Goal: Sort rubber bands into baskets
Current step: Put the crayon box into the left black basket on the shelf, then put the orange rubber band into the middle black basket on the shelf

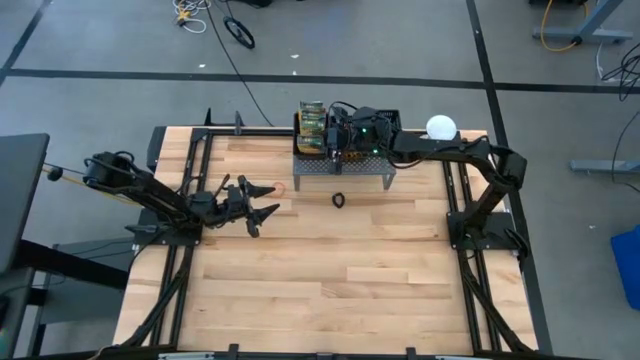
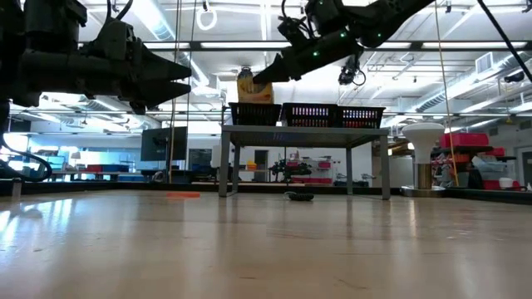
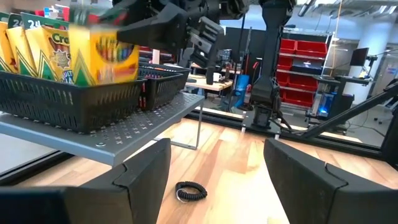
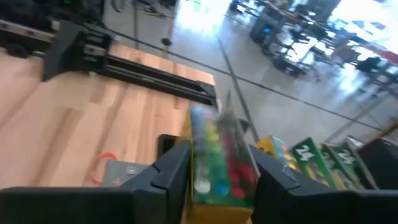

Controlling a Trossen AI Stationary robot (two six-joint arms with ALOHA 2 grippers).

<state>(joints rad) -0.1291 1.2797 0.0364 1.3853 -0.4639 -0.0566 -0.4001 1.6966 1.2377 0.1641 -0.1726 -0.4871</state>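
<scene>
A black rubber band [image 1: 339, 200] [image 3: 191, 191] and an orange one [image 1: 275, 188] [image 4: 102, 167] lie flat on the wooden table, in front of the grey perforated stand [image 1: 340, 168]. Three black mesh baskets [image 2: 253, 114] [image 2: 309, 115] [image 2: 359, 116] stand side by side on that stand. The left basket [image 1: 310, 130] holds yellow-green crayon boxes [image 3: 28, 46]. My right gripper [image 1: 327, 135] [image 4: 217, 177] hovers over this basket, shut on a crayon box [image 4: 221, 158]. My left gripper [image 1: 258, 212] [image 3: 217, 177] is open above the table, left of both bands, pointing at the stand. My right gripper pinches a crayon box [image 3: 102, 53] between its two fingers [image 4: 168, 174], one on each side of the box, near its upper end [image 4: 217, 149]. The fingers slant down from the table's right side. The box stands roughly upright over the left basket [image 2: 253, 114], its lower end at rim height.
A white round object [image 1: 441, 127] stands behind the right arm near the stand's right end. Open wooden table stretches from the bands to the near edge [image 1: 330, 300]. Black frame rails [image 1: 180, 280] [image 1: 480, 290] run along both sides.
</scene>
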